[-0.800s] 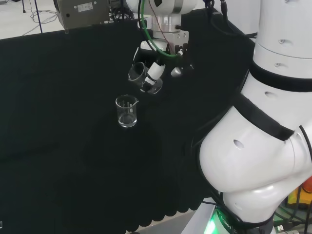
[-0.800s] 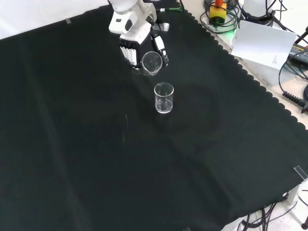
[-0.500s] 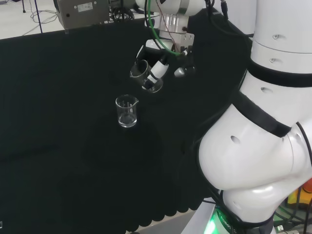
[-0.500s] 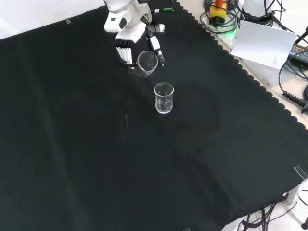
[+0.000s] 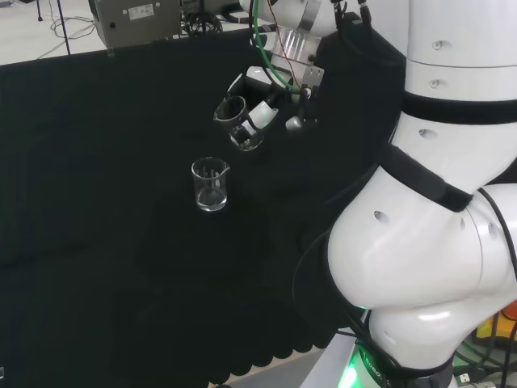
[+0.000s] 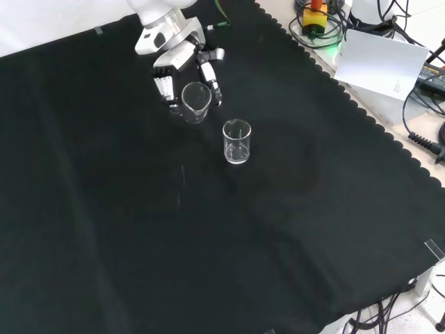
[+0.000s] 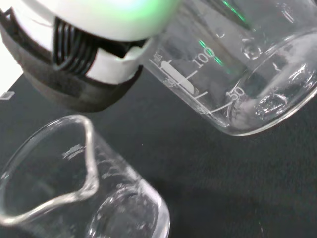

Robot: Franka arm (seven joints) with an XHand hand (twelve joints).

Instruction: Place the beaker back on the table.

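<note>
The hand (image 6: 179,59) grips a tilted glass beaker (image 6: 195,102) in curled fingers above the cloth (image 6: 104,229); a second beaker (image 6: 236,142) stands upright nearby, two in all.

Clear glass and a close camera are hiding a good deal.

In the wrist view the held beaker (image 7: 233,74) is running off the picture's edge, rim unseen, and a blurred white part of the hand (image 7: 94,29) is covering its side; the second beaker (image 7: 74,188) is cut off below.
</note>
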